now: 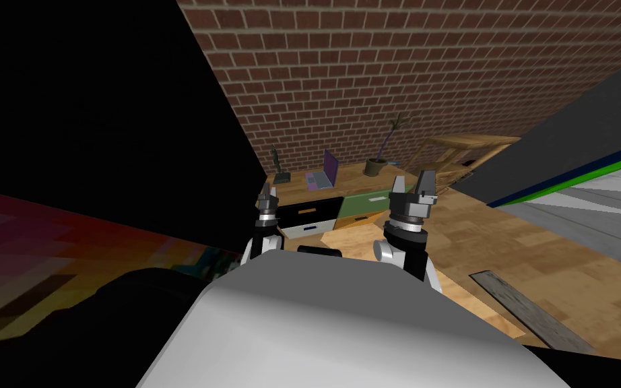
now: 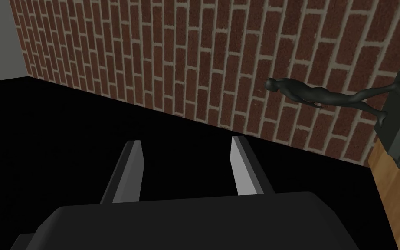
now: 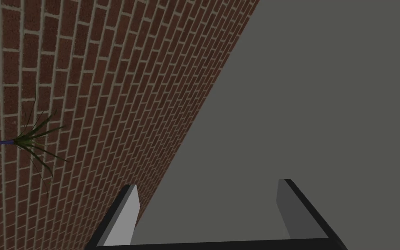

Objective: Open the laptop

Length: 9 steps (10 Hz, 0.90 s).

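Observation:
A purple laptop (image 1: 323, 173) stands on the wooden top of a low cabinet (image 1: 349, 183) against the brick wall, its lid raised upright over a pale base. Both grippers are held up in front of me, well short of the cabinet. My left gripper (image 1: 267, 196) is open with nothing between its fingers (image 2: 135, 167); in its wrist view (image 2: 186, 162) it faces the brick wall and a black area beside the cabinet's end. My right gripper (image 1: 413, 183) is also open and empty (image 3: 208, 204), pointing at the brick wall and a grey surface.
A dark figurine (image 1: 277, 166) (image 2: 320, 93) stands left of the laptop and a potted plant (image 1: 378, 160) right of it. The cabinet has black, white and green drawer fronts (image 1: 360, 205). A wooden frame (image 1: 461, 149) stands further right. A grey slab (image 1: 528, 318) lies on the floor.

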Motion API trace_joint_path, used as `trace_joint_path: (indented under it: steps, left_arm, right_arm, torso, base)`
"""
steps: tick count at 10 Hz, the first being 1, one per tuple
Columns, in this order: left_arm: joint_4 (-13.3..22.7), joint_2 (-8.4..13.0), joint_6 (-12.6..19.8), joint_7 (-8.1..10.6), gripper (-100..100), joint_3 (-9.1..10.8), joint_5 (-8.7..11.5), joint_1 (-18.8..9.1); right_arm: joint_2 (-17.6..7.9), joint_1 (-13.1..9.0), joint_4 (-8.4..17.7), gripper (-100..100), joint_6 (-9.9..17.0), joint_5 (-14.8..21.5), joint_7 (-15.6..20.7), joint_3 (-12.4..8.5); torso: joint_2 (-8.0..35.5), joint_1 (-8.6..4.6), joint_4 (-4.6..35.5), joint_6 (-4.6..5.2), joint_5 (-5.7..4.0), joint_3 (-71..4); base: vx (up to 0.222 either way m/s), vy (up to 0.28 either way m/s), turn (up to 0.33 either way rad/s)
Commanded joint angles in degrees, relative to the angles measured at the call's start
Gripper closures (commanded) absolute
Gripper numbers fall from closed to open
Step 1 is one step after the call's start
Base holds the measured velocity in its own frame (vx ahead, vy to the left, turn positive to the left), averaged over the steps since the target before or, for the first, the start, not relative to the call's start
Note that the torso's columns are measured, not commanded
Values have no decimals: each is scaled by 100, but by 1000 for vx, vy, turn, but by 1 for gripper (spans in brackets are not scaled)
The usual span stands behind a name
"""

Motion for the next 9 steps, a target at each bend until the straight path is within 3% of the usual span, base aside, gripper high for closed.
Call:
trace_joint_path:
  steps: [1, 4, 5, 6, 9]
  left_arm:
    - [0, 0, 0, 0, 0, 0, 0, 0]
    - [0, 0, 0, 0, 0, 0, 0, 0]
    - [-12, 224, 109, 2, -100, 3, 7, -64]
    - [-24, 375, 219, 4, -100, 5, 15, -130]
    - [-85, 770, 701, 21, -100, 4, 53, -446]
  right_arm:
    - [0, 0, 0, 0, 0, 0, 0, 0]
    - [0, 0, 0, 0, 0, 0, 0, 0]
    - [0, 0, 0, 0, 0, 0, 0, 0]
    - [0, 1, 2, 0, 0, 0, 0, 0]
    - [1, 1, 2, 0, 0, 0, 0, 1]
  torso:
    - [424, 0, 423, 0, 0, -844]
    - [1693, 0, 1692, 0, 0, -3381]
    - [2116, 0, 2114, 0, 0, -4227]
    - [2307, -5, 2303, 0, -1, -4623]
    - [2376, -11, 2379, 0, -3, -4767]
  base:
    - [0, 0, 0]
    - [0, 0, 0]
    - [14, -21, -3]
    - [21, -45, -4]
    - [35, -83, -5]
